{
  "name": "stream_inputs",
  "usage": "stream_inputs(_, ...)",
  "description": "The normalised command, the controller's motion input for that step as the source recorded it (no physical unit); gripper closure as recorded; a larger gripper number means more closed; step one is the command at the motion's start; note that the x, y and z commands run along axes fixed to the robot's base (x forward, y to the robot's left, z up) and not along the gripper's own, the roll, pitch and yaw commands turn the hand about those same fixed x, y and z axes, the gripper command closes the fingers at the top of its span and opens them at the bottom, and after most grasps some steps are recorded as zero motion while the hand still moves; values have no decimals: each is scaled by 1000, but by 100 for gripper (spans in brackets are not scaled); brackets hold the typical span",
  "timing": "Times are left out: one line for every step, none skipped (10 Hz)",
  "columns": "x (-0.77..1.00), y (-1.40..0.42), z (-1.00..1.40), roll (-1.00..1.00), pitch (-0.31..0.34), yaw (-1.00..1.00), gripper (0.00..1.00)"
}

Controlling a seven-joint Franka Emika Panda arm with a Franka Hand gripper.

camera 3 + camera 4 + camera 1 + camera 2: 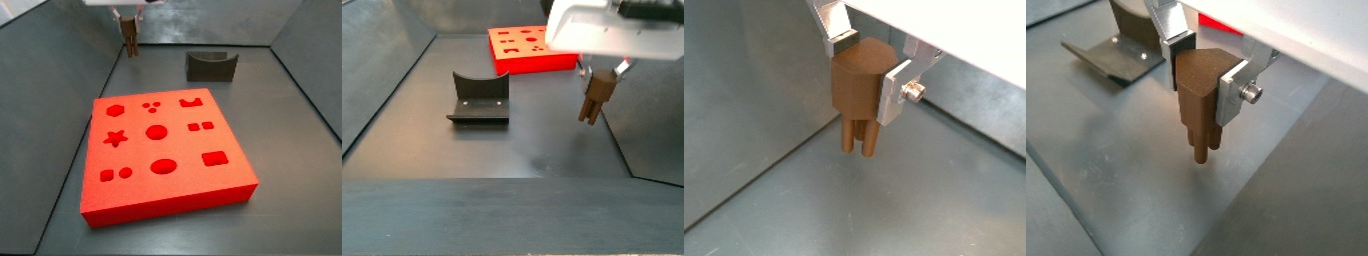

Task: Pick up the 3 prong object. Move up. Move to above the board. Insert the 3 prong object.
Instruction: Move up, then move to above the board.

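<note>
1. In a side view the board [163, 160] fills the left and middle of the grey floor [287, 150], lying flat with its cut-outs facing up: a star, circles, a hexagon, squares and a cluster of three small dots near its far edge. That cluster looks like the seat for three prongs, so I judge it to be the target.

2. Up at the far left corner of that view hang the jaws [130, 22], well clear of the floor and behind the board's far edge, not over it.

3. They are closed on the 3 prong object [862, 85]. In both wrist views a silver finger plate [1233, 92] presses flat on each side of the brown block, and the thin prongs [1203, 148] point straight down. Held this way, upright and by the body, the prongs stay free to enter the holes.

4. To the right in the same side view, the dark grey U-shaped block [210, 65] stands on the floor, apart from the board and untouched.

5. In a side view from the opposite end, the fixture [478, 100] sits left of centre, the board lies behind it, and the held piece [595, 95] hangs at the right near the wall.

6. Judgement: the pick and the lift look done, while the move to above the board is not yet made.
</note>
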Motion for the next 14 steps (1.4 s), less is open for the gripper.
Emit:
stream_inputs(-24,9,530,30,23,7,100)
stream_inputs(-25,10,350,47,34,-1,100)
stream_inputs(-26,10,211,59,44,-4,100)
stream_inputs(-80,289,1000,-112,318,39,100)
stream_inputs(-80,292,1000,-111,320,37,100)
stream_inputs(-63,253,1000,-104,261,6,100)
stream_inputs(-56,230,1000,-87,197,-12,100)
stream_inputs(-57,214,1000,-61,141,-19,100)
stream_inputs(-55,196,1000,-40,105,-24,100)
stream_inputs(-47,170,1000,-17,80,-28,100)
stream_inputs(-43,153,1000,-13,74,-30,100)
stream_inputs(-36,132,965,-12,67,-31,100)
stream_inputs(-30,108,861,-15,66,-30,100)
stream_inputs(-16,68,652,-19,65,-27,100)
